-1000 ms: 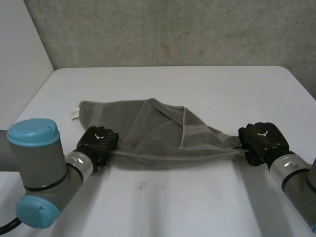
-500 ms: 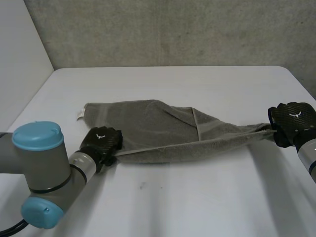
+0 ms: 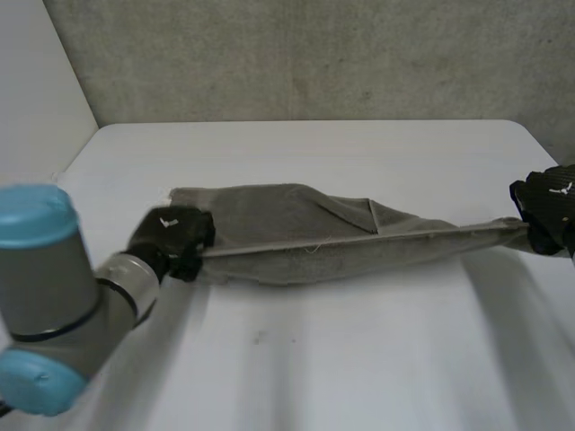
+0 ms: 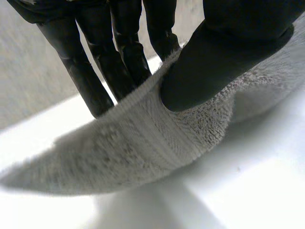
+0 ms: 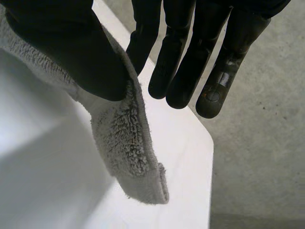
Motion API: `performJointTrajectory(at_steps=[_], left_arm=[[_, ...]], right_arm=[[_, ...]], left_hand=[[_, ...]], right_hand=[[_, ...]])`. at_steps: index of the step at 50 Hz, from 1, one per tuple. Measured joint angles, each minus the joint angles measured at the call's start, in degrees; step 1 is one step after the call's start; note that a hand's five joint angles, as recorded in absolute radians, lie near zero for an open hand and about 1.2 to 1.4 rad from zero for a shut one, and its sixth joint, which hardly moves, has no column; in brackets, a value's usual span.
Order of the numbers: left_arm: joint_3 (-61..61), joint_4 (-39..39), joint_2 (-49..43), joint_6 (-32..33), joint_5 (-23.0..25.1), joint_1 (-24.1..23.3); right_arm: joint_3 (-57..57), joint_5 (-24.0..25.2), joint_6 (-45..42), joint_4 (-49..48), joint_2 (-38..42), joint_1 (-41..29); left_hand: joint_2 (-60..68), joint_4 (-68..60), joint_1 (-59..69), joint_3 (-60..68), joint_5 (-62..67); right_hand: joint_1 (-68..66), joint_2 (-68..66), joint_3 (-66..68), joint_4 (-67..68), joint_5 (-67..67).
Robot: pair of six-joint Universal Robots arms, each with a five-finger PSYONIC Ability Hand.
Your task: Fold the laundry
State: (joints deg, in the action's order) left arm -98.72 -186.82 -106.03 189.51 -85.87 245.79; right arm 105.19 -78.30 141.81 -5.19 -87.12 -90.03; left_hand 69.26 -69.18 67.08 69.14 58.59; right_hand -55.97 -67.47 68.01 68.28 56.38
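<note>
A grey towel (image 3: 314, 235) is pulled into a long taut band across the middle of the white table (image 3: 341, 359), its near edge lifted between the two hands. My left hand (image 3: 172, 237) pinches the towel's left end; in the left wrist view the thumb (image 4: 224, 71) presses the towel (image 4: 143, 148) against the straight fingers (image 4: 81, 67). My right hand (image 3: 550, 208), near the table's right edge, pinches the right end. In the right wrist view its thumb (image 5: 81, 57) clamps the towel corner (image 5: 128, 148) against a finger (image 5: 143, 43), and the corner's tip hangs free.
A concrete wall (image 3: 314, 54) rises behind the table. The table's right edge (image 5: 209, 157) runs close beside my right hand. Bare tabletop lies in front of the towel and behind it.
My right hand has pulled its end far to the right, toward the table's edge. The towel has stretched from a slack spread into a taut band. The left hand rose slightly and tightened its pinch.
</note>
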Motion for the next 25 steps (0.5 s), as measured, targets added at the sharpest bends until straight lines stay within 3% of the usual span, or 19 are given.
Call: performJointTrajectory(at_steps=[6,8,9,12,19,25], left_arm=[[2.8,13.5,15.4,10.3,0.0,0.0],[2.8,13.5,15.4,10.3,0.0,0.0],[4.6,18.9,19.1,16.0,-0.1,0.0],[6.3,25.2,20.9,23.4,-0.1,0.0],[7.2,31.7,14.4,33.0,-0.9,0.0],[9.1,31.7,3.1,34.1,-2.9,0.0]], right_arm=[[-9.0,0.3,-9.4,17.8,-3.3,-0.1],[-9.0,0.3,-9.4,17.8,-3.3,-0.1],[-11.9,0.4,-12.1,23.7,-3.9,0.0],[-16.1,1.2,-17.6,33.8,-4.0,-0.1],[-16.8,2.5,-25.1,40.5,2.1,-0.6],[-17.3,1.6,-26.5,40.2,10.0,-2.6]], left_hand=[[0.5,-0.5,0.7,0.5,0.8],[0.5,-0.5,0.7,0.5,0.8],[0.5,-0.6,0.8,0.5,0.9],[0.5,-0.6,1.0,0.5,1.0],[0.5,-0.6,1.3,0.5,1.0],[0.5,-0.6,1.4,0.5,1.0]], right_hand=[[0.0,0.0,0.0,0.0,0.0],[0.0,0.0,0.0,0.0,0.0],[0.0,0.0,0.0,0.0,0.0],[0.0,0.0,0.0,0.0,0.0],[0.0,0.0,0.0,0.0,0.0],[0.0,0.0,0.0,0.0,0.0]])
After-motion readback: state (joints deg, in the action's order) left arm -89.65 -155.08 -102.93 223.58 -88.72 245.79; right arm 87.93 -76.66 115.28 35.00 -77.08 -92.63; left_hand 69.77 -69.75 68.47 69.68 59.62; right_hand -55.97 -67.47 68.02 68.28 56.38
